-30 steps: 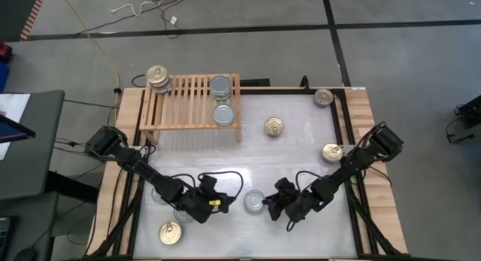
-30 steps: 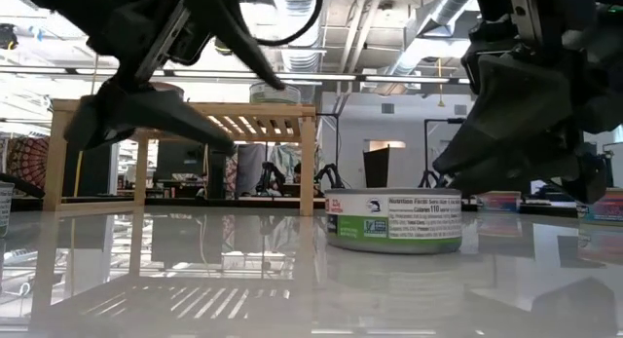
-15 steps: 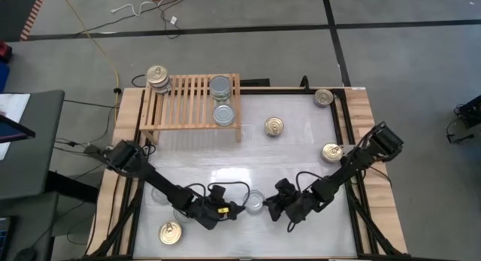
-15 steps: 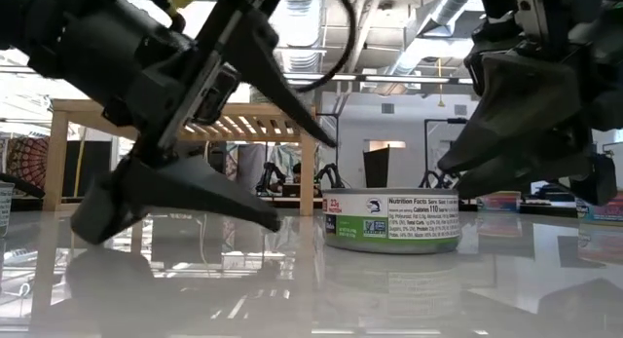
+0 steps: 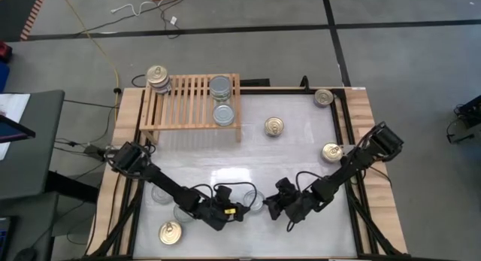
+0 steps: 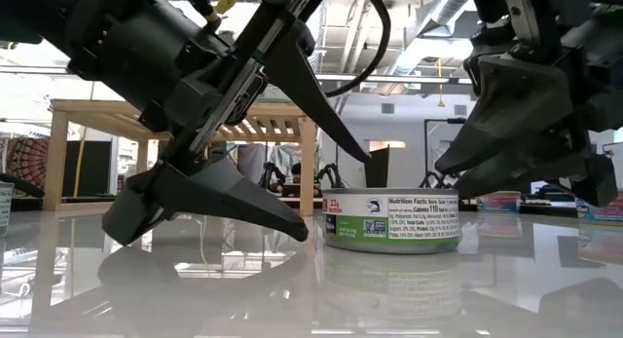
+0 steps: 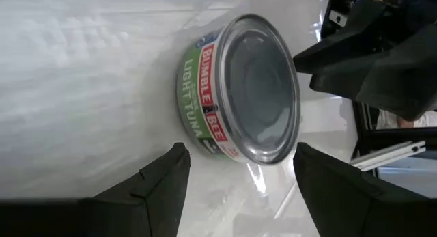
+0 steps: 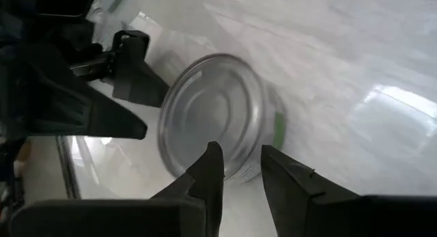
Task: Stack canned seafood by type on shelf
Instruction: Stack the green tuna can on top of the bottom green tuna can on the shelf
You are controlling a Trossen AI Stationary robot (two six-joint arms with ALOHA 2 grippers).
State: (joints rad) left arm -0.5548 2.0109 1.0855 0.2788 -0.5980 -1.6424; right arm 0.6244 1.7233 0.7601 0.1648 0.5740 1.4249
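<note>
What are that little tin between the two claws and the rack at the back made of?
The tuna can looks like metal: a shiny silver-grey top with pressed rings that mirrors the light, wrapped in what seems a printed paper label. The shelf looks like pale unpainted wood, with slats and visible grain. The fingers are matte black, probably plastic.

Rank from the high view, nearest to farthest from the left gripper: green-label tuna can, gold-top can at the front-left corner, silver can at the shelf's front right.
Measured from the left gripper, open:
1. Green-label tuna can, just beside its fingertips, mid-front of the table.
2. Gold-top can, front-left corner, behind the gripper along the arm.
3. Silver can, far side, on the shelf at its front right.
</note>
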